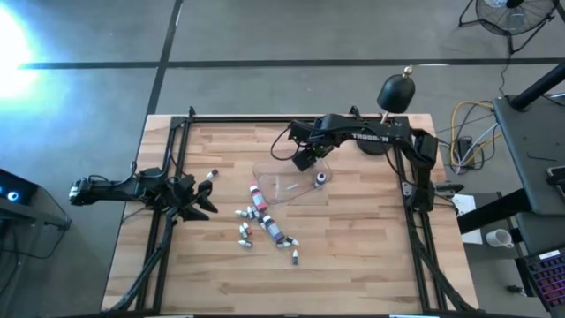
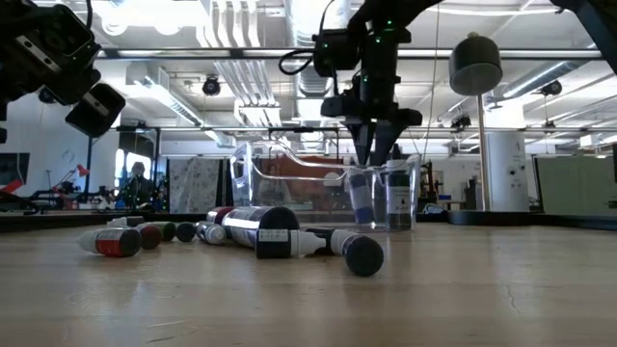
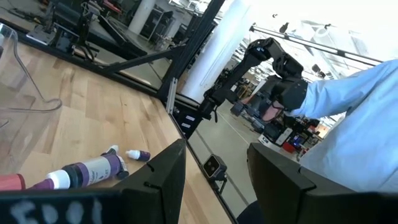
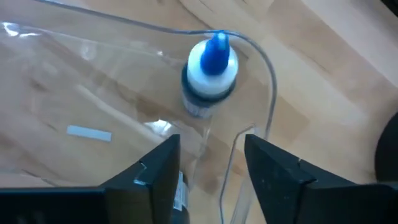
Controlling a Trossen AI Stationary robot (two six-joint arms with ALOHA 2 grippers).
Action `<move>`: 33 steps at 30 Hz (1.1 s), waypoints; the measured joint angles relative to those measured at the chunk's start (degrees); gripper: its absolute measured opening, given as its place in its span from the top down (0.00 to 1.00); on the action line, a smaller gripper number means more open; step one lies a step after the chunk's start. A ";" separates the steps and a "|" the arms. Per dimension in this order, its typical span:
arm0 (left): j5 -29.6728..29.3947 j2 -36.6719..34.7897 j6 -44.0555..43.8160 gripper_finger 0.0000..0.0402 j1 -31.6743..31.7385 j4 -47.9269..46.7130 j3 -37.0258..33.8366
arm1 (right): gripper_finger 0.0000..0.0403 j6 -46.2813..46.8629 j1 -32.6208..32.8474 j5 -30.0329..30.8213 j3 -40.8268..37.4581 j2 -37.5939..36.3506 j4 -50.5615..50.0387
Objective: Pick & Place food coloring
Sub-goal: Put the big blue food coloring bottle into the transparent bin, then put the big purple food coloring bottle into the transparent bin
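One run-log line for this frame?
right gripper: open over clear tray | dropper bottle: upright in tray | left gripper: open, waiting

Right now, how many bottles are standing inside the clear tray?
2: one blue-tipped bottle under the right gripper, another beside it near the tray's right end. Others may be hidden.

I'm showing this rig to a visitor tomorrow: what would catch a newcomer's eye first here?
First, the right end effector poised over the clear plastic tray mid-table, jaws apart, with a blue-tipped dropper bottle standing upright inside the tray. Next, the loose cluster of food coloring bottles lying on the wood beside the tray. The left end effector waits open at the table's left edge.
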 joint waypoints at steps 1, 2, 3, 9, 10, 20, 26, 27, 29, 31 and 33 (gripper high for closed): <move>0.00 -0.01 0.02 0.63 -0.02 0.00 0.00 | 0.55 -0.07 0.05 0.13 0.10 0.00 0.06; 0.00 -0.02 0.01 0.63 0.00 0.00 0.00 | 0.53 -0.12 0.07 0.54 0.21 0.00 0.03; 0.00 -0.02 0.00 0.63 -0.01 0.00 0.00 | 0.51 -0.15 0.07 1.22 0.42 0.00 -0.08; 0.00 -0.02 0.02 0.63 -0.02 0.00 0.00 | 0.46 -1.50 0.28 3.22 2.16 -1.79 -0.14; 0.00 -0.02 0.01 0.63 0.00 0.00 0.00 | 0.45 -1.90 0.45 3.19 2.54 -2.37 -0.25; 0.00 -0.02 0.00 0.63 0.00 0.00 0.00 | 0.44 -15.21 14.40 -3.08 5.29 -7.75 0.58; 0.00 0.00 0.00 0.63 -0.01 0.00 0.00 | 0.44 -17.80 26.36 -3.14 3.25 -4.81 0.55; 0.00 -0.02 0.01 0.63 -0.02 0.00 0.00 | 0.44 -16.04 27.67 -3.25 2.88 -4.09 0.60; 0.00 0.00 0.00 0.63 -0.01 0.00 0.00 | 0.45 -13.07 29.70 -4.03 2.03 -2.44 1.98; 0.00 -0.02 0.00 0.63 0.00 0.00 0.00 | 0.45 -10.96 30.99 -4.82 1.58 -0.35 5.61; 0.01 -0.02 0.00 0.63 -0.01 0.00 0.00 | 0.44 -8.22 31.30 -5.84 1.48 2.32 8.68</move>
